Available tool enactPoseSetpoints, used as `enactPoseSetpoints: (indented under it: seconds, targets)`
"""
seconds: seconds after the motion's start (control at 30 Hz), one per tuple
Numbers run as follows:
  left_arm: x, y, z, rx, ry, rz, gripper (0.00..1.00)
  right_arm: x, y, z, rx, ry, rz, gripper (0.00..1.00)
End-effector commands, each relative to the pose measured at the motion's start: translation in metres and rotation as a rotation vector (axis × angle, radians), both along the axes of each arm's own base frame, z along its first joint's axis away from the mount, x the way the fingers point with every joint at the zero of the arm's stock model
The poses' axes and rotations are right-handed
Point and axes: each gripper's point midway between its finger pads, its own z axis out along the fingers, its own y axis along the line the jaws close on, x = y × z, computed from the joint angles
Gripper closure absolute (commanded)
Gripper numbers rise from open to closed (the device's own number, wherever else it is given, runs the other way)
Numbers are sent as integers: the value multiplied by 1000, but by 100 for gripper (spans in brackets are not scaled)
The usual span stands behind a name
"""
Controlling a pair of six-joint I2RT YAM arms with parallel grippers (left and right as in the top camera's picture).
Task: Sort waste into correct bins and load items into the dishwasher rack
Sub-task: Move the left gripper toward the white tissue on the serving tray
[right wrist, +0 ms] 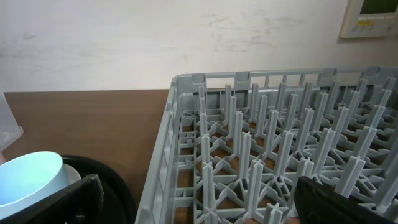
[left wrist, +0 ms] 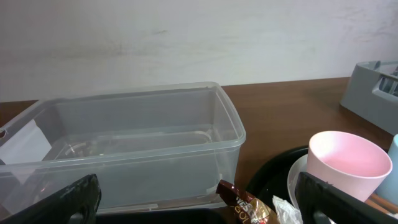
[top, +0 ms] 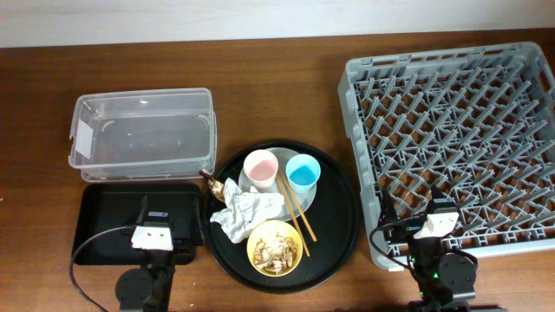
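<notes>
On the round black tray (top: 338, 221) stand a pink cup (top: 260, 169) and a light blue cup (top: 303, 172) on a pale plate (top: 279, 157). Wooden chopsticks (top: 297, 208), a crumpled white napkin (top: 245, 212), a brown-gold wrapper (top: 211, 183) and a yellow bowl (top: 275, 247) of beige food scraps (top: 276, 244) lie there too. The clear tub (top: 143, 134) and shallow black tray (top: 108, 217) are at left, the grey rack (top: 460, 139) at right. My left gripper (left wrist: 199, 205) is open over the shallow tray, by the wrapper (left wrist: 245, 204). My right gripper (right wrist: 205, 202) is open over the rack's near-left corner (right wrist: 186, 155).
The wooden table (top: 35, 104) runs to a pale wall at the back. A black cable (top: 82, 256) loops beside the left arm's base. The pink cup (left wrist: 348, 163) and the blue cup (right wrist: 28, 180) show near the wrist cameras.
</notes>
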Motion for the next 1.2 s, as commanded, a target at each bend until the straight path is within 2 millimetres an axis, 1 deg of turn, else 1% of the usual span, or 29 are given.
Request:
enactPoseSetpoints:
  seconds: [0.0, 0.97, 1.03, 1.07, 1.1, 1.13, 1.17]
  targets:
    - [0, 1, -2, 16, 5, 2, 1, 0, -2, -3, 7, 6, -13, 1]
    - [0, 1, -2, 16, 3, 2, 1, 0, -2, -3, 7, 6, -13, 1]
    - [0, 0, 8, 14, -35, -3, 1, 0, -2, -3, 7, 6, -13, 1]
    - [0, -4, 11, 12, -46, -27, 1, 0, -2, -3, 7, 6, -13, 1]
    - [-4, -18, 23, -49, -59, -107, 1, 0, -2, -3, 7, 6, -13, 1]
    - [-10, -28, 39, -100, -68, -163, 1, 0, -2, -3, 7, 6, -13, 1]
    - [-20, -37, 65, -104, -85, -220, 1, 0, -2, -3, 7, 6, -13, 1]
